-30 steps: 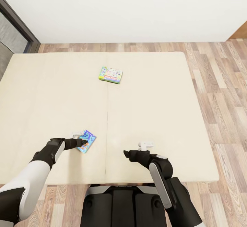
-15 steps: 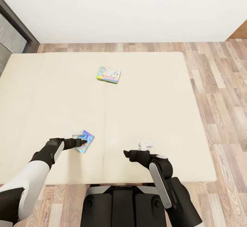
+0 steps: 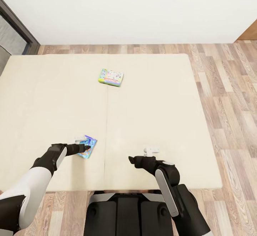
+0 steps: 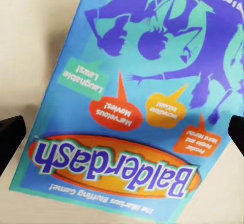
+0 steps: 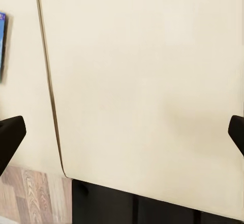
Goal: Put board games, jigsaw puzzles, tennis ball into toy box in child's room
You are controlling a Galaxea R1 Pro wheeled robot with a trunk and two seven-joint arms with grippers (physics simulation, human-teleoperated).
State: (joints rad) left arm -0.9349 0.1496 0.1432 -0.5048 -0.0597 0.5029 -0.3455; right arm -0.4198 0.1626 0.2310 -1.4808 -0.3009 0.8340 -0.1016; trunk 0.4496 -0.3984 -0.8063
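Note:
Two board games lie on the beige bed (image 3: 153, 97). The small blue board game (image 3: 90, 146), lettered "Balderdash", lies flat near the bed's front edge. My left gripper (image 3: 84, 147) hovers just over its near end, open. The left wrist view looks straight down on this blue game (image 4: 132, 92), with the left gripper (image 4: 122, 137) spread wide and a dark fingertip (image 4: 10, 140) at either side. The green-edged board game (image 3: 111, 77) rests further back near the bed's middle seam. Open and empty, my right gripper (image 3: 135, 159) hangs above bare mattress (image 5: 142, 82).
Wood floor (image 3: 228, 97) runs along the bed's right side and behind it, up to a white wall. A dark door frame (image 3: 16, 24) stands at the far left. A brown furniture corner (image 3: 250, 32) shows at the far right. My base (image 3: 125, 214) meets the bed's front edge.
The whole picture has slid slightly left, so the camera moved. Both arms keep their pose. The blue game now sits a little further under my left gripper.

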